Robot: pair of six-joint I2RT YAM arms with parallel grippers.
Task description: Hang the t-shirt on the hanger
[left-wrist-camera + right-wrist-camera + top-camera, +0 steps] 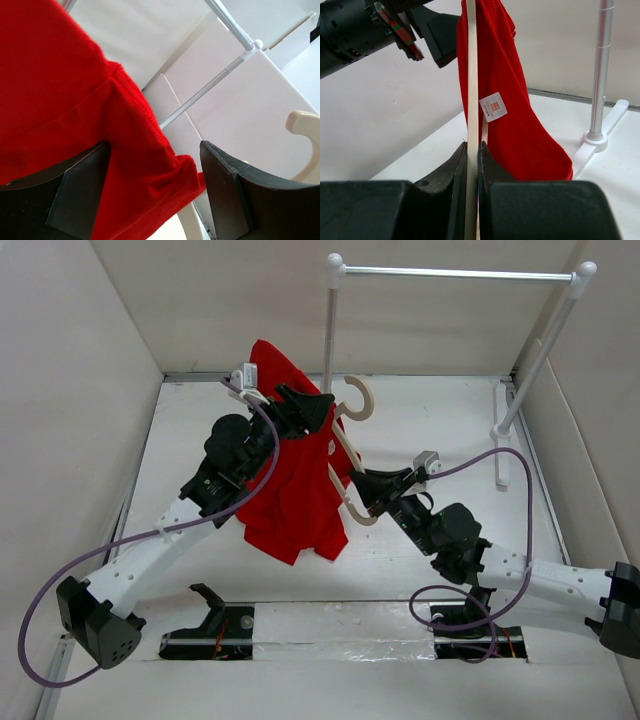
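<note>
lab test cell; white walls (60, 390)

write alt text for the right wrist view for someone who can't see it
The right gripper is shut on a thin pale cream clothes hanger that runs straight up the frame, with a bright red cloth t-shirt hanging against its right side. A small white tag shows on the shirt, and a white rack pole stands at right.

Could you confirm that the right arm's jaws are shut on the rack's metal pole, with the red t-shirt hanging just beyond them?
Not quite: the right wrist view shows the right arm's jaws shut on the cream hanger, not the pole, which stands apart. The red t-shirt does hang just beyond them.
</note>
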